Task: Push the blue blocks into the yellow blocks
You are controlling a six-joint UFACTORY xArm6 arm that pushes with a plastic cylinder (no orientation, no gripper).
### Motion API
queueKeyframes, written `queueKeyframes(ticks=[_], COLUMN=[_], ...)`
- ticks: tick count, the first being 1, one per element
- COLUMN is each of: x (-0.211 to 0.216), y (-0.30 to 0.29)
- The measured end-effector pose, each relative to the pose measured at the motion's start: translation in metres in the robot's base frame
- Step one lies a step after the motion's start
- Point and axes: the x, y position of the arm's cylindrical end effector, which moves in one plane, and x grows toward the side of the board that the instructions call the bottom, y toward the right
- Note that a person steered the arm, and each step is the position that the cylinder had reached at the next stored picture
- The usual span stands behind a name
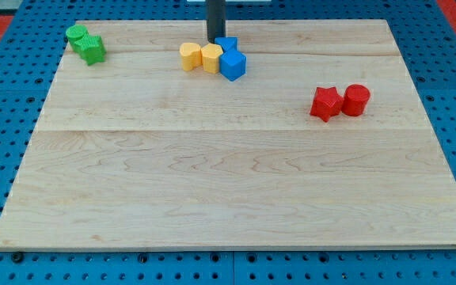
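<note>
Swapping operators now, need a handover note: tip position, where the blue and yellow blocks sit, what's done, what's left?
My tip is near the view's top, just above the yellow hexagonal block and left of the small blue block.
The yellow blocks sit side by side: the rounded yellow block on the left, the hexagonal one to its right.
The blue cube touches the hexagonal one; the small blue block sits right behind the cube.
Done: both blues are bunched with the yellows.
Left: probably nothing; perhaps nudge the small blue tighter. Red and green pairs are out of the way.

I see a pale wood board (pixel 228 174), smooth with fine grain and a soft sheen. The blue cube (pixel 233 64) looks like smooth matt plastic. My rod (pixel 215 17) is dark, matt. Blue pegboard (pixel 6 87) underneath, perforated.
</note>
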Motion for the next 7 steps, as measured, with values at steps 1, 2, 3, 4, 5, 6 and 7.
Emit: queueKeyframes(ticks=[1,2,3,4,5,6,7], x=[0.0,-0.046,-0.033,0.005,0.006,0.006,-0.001], y=[-0.003,0.006,0.062,0.072,0.051,0.034,0.025])
